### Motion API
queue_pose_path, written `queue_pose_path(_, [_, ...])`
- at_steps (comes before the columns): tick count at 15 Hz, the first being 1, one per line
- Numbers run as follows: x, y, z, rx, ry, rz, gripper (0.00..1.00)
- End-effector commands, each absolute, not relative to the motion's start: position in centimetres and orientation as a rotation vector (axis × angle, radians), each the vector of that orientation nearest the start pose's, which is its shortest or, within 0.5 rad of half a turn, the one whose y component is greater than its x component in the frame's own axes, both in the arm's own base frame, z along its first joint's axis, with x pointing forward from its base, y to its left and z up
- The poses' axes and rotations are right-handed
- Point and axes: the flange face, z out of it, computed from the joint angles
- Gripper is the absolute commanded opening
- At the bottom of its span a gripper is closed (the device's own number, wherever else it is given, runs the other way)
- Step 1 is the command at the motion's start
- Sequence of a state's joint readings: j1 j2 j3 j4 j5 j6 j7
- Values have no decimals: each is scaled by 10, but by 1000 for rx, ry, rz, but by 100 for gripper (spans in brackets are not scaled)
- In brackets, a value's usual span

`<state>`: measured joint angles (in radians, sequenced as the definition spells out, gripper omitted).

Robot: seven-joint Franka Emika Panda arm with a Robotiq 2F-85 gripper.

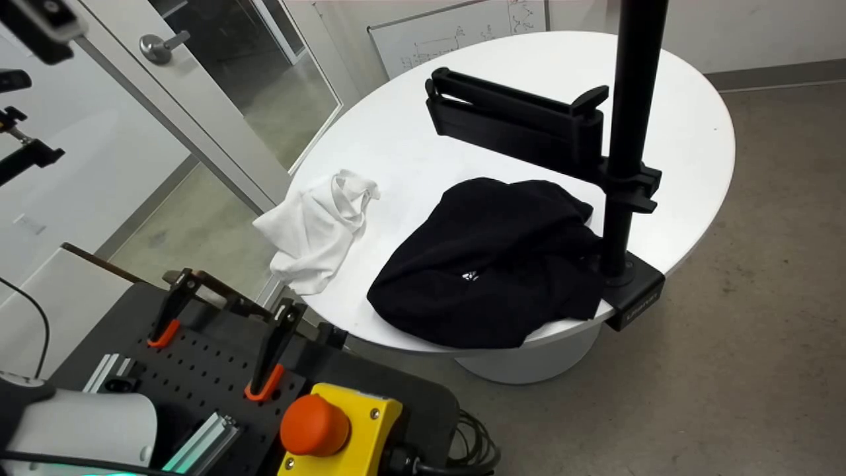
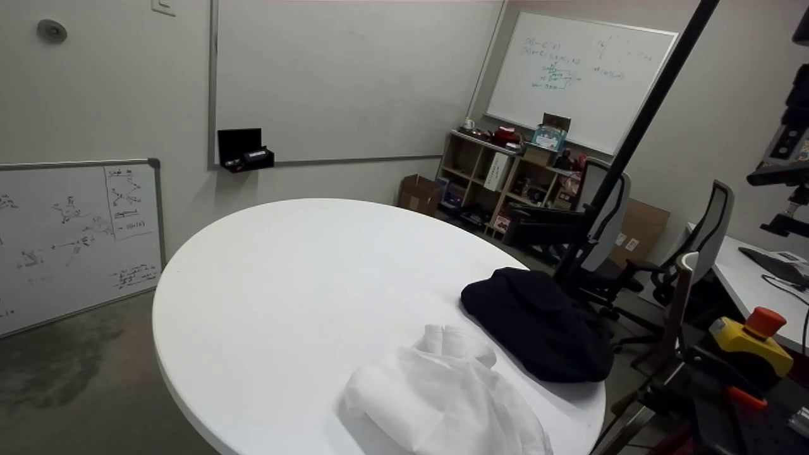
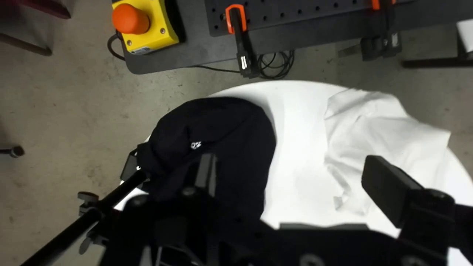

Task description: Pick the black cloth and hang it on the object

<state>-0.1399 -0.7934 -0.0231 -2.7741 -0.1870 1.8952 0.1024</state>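
The black cloth (image 1: 489, 244) lies crumpled on a round white table (image 1: 403, 149), beside the base of a black stand. It also shows in an exterior view (image 2: 537, 322) and in the wrist view (image 3: 236, 129). The black stand (image 1: 631, 86) is a tall upright pole clamped at the table edge, with a folded horizontal arm (image 1: 515, 122) above the cloth. It shows in the wrist view (image 3: 85, 218) at the lower left. My gripper (image 3: 293, 171) is open and empty above the table. Its left finger overlaps the black cloth in the picture; its right finger overlaps a white cloth.
The white cloth (image 1: 317, 231) lies crumpled on the table next to the black one. A dark bench with orange-tipped clamps (image 1: 268, 354) and a yellow box with a red button (image 1: 360, 423) stands near the table. A door (image 1: 158, 49) and whiteboards (image 2: 581, 69) are around.
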Motion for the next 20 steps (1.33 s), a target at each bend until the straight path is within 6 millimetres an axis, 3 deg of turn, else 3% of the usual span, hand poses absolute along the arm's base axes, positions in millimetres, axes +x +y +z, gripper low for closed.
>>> queue_pose_path(1, [311,-107,399,-3257,582,52,100])
queue_pose_path(6, [326,-169,342,-3296,779,-18,100])
queue_pose_path(9, [327,-191,301,-3361,831,-22,100])
queue_pose_path(13, [335,-203,255,-3466,832,12,100])
queue_pose_path(16, [347,-202,229,-3532,825,19,100])
queue_pose_path(20, [371,-190,211,-3526,838,47,100])
